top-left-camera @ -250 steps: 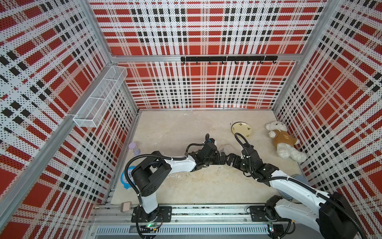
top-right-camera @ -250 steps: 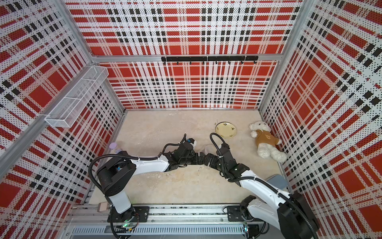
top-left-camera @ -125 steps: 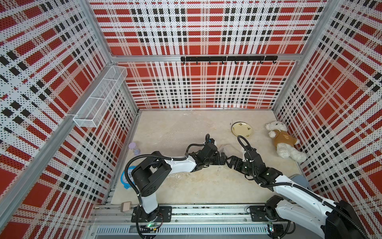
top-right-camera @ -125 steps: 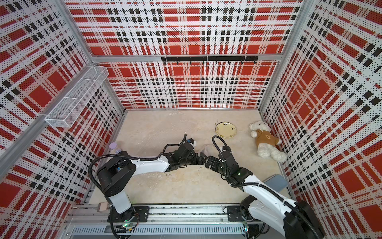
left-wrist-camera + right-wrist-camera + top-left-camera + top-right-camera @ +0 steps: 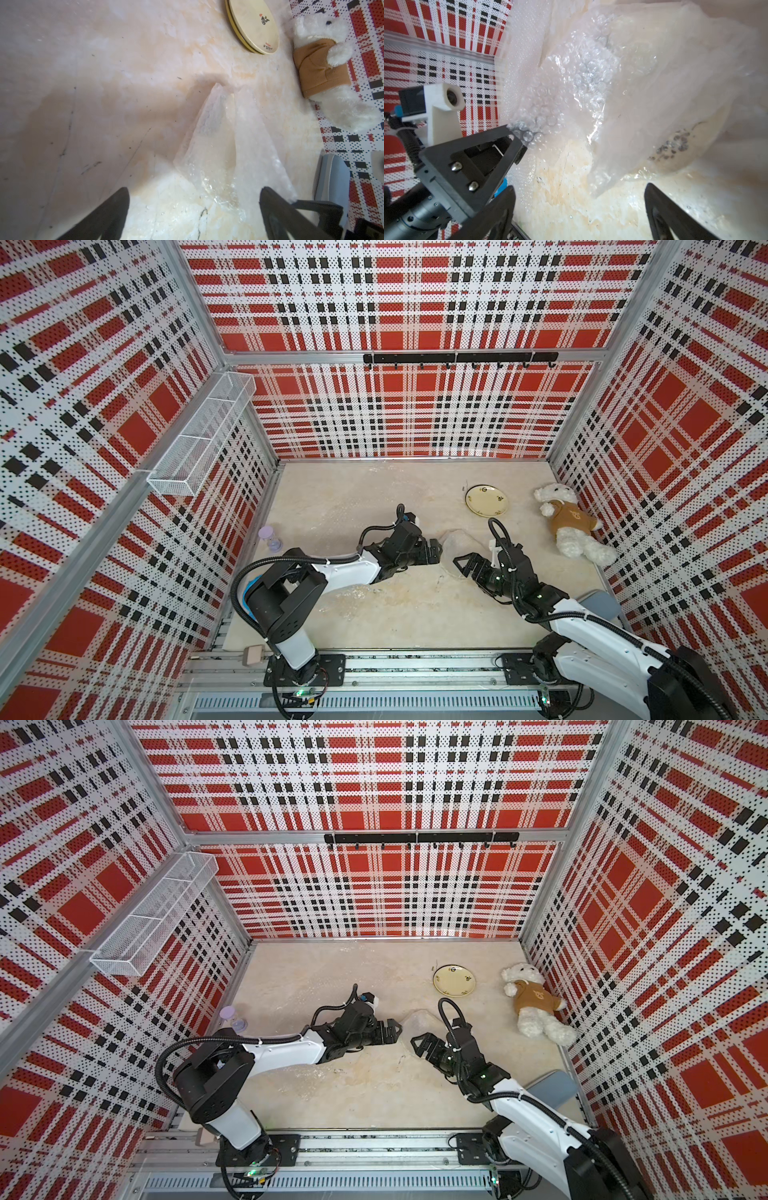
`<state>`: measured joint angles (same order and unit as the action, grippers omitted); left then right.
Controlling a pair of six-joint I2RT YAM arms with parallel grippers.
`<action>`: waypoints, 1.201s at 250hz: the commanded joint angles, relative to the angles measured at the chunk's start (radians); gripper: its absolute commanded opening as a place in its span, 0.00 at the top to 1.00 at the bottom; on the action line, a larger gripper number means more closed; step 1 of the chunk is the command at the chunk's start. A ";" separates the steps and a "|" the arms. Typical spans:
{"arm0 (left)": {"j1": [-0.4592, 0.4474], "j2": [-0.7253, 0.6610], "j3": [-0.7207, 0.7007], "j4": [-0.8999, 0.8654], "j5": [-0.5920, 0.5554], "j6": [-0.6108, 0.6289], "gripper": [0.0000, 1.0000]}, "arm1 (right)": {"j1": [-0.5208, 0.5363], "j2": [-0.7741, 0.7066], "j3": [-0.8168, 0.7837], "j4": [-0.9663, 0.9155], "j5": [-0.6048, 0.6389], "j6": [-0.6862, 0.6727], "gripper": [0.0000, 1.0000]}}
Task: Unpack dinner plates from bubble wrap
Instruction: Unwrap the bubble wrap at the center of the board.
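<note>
A bare cream dinner plate (image 5: 486, 500) (image 5: 454, 980) with small flower motifs lies at the back right; the left wrist view shows it as two stacked plates (image 5: 253, 27). A crumpled bubble wrap bundle (image 5: 457, 545) (image 5: 424, 1023) (image 5: 218, 135) sits mid-floor between my grippers. Through the wrap (image 5: 612, 83), a pale plate (image 5: 685, 153) with dark motifs shows. My left gripper (image 5: 432, 556) (image 5: 193, 207) is open just left of the bundle. My right gripper (image 5: 463, 564) (image 5: 579, 212) is open at its front right. Neither holds anything.
A white teddy bear (image 5: 569, 526) in a brown shirt lies by the right wall. A lilac hourglass (image 5: 270, 538) stands by the left wall. A grey-blue object (image 5: 600, 603) sits at the front right. Flat bubble wrap (image 5: 353, 593) lies under the left arm.
My left gripper has pulled back a little from the right gripper, opening a gap at the bundle. The right arm has hardly moved.
</note>
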<state>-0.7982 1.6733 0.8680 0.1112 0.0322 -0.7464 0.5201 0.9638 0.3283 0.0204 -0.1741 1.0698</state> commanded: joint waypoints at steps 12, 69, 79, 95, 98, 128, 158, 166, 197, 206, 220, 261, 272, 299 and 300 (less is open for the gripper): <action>0.010 -0.024 -0.021 -0.008 -0.009 0.022 0.01 | -0.022 0.026 0.030 0.082 -0.031 0.021 0.03; 0.023 -0.024 -0.045 -0.004 -0.010 0.016 0.01 | -0.023 0.110 0.031 0.177 -0.058 0.053 0.04; 0.028 -0.027 -0.050 -0.003 -0.010 0.016 0.01 | -0.023 0.127 0.029 0.192 -0.065 0.057 0.04; 0.035 -0.032 -0.060 -0.001 -0.010 0.018 0.00 | -0.024 0.148 0.029 0.212 -0.071 0.062 0.04; 0.036 -0.032 -0.061 -0.001 -0.010 0.018 0.01 | -0.024 0.152 0.030 0.215 -0.072 0.063 0.04; 0.045 -0.031 -0.067 0.001 -0.006 0.022 0.00 | -0.024 0.180 0.029 0.255 -0.074 0.068 0.04; 0.043 -0.014 -0.064 0.008 0.009 0.021 0.01 | -0.022 0.220 0.037 0.309 -0.078 0.070 0.04; 0.041 -0.010 -0.063 0.011 0.011 0.018 0.00 | -0.022 0.233 0.039 0.324 -0.082 0.074 0.04; 0.032 0.003 -0.055 0.019 0.012 0.015 0.00 | -0.017 0.283 0.045 0.361 -0.090 0.081 0.05; 0.031 0.005 -0.054 0.018 0.012 0.015 0.01 | -0.014 0.294 0.044 0.370 -0.088 0.084 0.05; 0.030 0.008 -0.052 0.021 0.014 0.013 0.01 | -0.009 0.305 0.041 0.382 -0.081 0.085 0.05; 0.028 0.012 -0.049 0.022 0.015 0.015 0.01 | -0.001 0.328 0.031 0.451 -0.079 0.097 0.06; 0.028 0.013 -0.047 0.022 0.015 0.013 0.01 | 0.005 0.331 0.034 0.462 -0.080 0.093 0.06; 0.026 0.017 -0.043 0.022 0.015 0.015 0.01 | 0.015 0.355 0.053 0.469 -0.079 0.077 0.06; 0.026 0.017 -0.043 0.022 0.015 0.015 0.01 | 0.015 0.357 0.053 0.469 -0.079 0.077 0.06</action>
<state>-0.7662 1.6764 0.8120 0.1127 0.0460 -0.7319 0.5220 1.2926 0.3515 0.4095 -0.2581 1.1500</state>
